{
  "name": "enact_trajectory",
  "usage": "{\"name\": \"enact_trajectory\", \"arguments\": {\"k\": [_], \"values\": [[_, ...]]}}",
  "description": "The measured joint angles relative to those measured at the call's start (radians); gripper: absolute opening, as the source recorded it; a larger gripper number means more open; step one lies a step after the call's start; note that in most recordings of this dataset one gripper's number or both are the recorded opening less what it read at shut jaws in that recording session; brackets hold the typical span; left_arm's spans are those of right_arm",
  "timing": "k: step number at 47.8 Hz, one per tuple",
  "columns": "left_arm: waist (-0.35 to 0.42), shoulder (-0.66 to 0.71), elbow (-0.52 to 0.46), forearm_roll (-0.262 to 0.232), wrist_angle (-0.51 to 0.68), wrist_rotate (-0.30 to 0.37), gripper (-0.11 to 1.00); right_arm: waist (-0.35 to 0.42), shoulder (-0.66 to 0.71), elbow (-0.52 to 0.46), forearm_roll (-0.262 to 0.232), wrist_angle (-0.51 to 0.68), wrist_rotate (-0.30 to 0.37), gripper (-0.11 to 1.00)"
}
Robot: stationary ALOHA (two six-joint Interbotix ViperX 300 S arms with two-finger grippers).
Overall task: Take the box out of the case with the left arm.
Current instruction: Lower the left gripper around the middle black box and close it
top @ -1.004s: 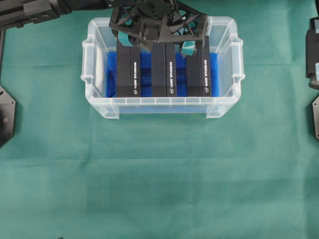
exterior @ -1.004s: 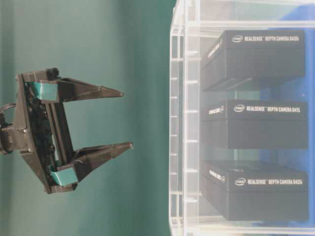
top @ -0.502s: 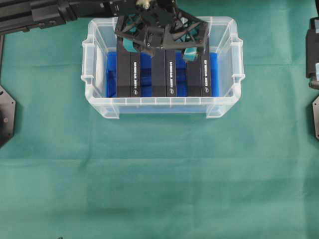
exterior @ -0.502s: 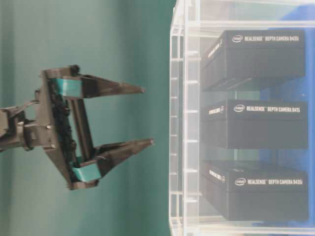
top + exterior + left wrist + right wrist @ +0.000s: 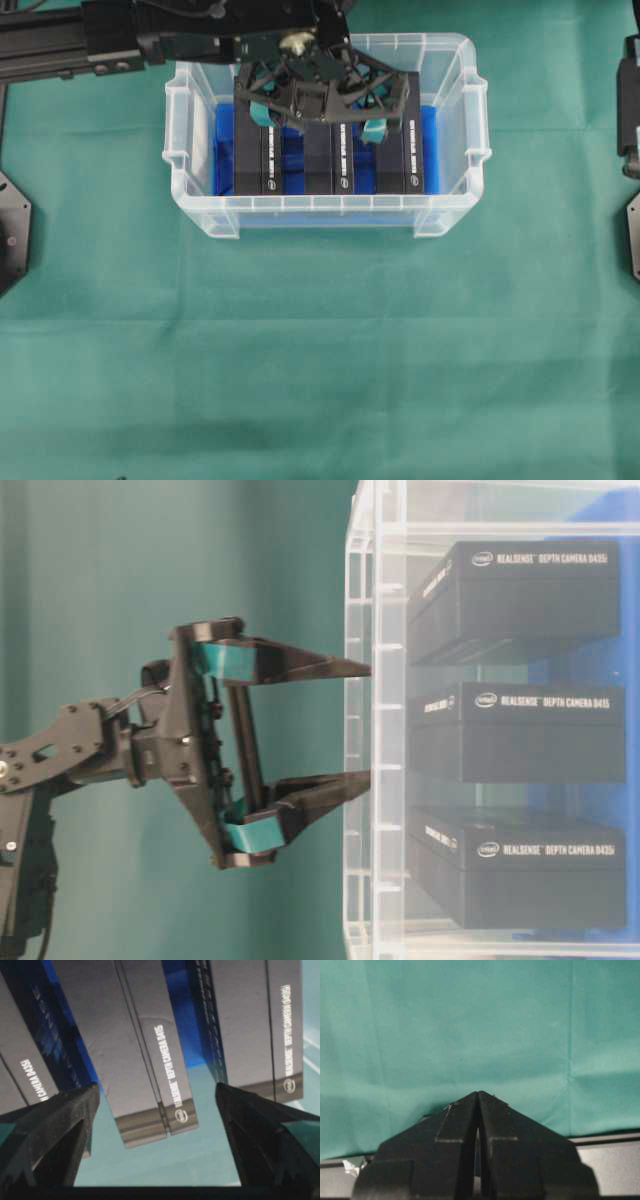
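Note:
The clear case [image 5: 180, 150] with its blue liner [image 5: 224, 150] holds three black boxes standing side by side. My left gripper [image 5: 318, 120] hangs open over the middle box [image 5: 328, 165], fingers pointing down, one to each side of it. In the table-level view its fingertips [image 5: 370, 667] are level with the case rim [image 5: 358, 600], and the gripper [image 5: 368, 722] lines up with the middle box [image 5: 520, 735]. The left wrist view shows that box [image 5: 135, 1045] between the wide-apart fingers, untouched; the gripper [image 5: 156, 1090] holds nothing. My right gripper [image 5: 478, 1094] is shut over bare cloth.
A left box [image 5: 257, 160] and a right box [image 5: 400, 160] flank the middle one with narrow gaps. The case stands on green cloth [image 5: 320, 350]. The right arm [image 5: 630, 100] sits at the right edge. Black mounts show at both table sides.
The left gripper has come straight down over the middle box, its tips now at rim level. Its jaws stayed wide open. Boxes have not moved.

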Motion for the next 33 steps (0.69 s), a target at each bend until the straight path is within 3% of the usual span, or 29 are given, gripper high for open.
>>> {"name": "enact_trajectory", "arguments": {"k": [33], "values": [[0.028, 0.025, 0.069, 0.000, -0.086, 0.002, 0.96, 0.000, -0.003, 0.020, 0.000, 0.000, 0.002, -0.01]]}}
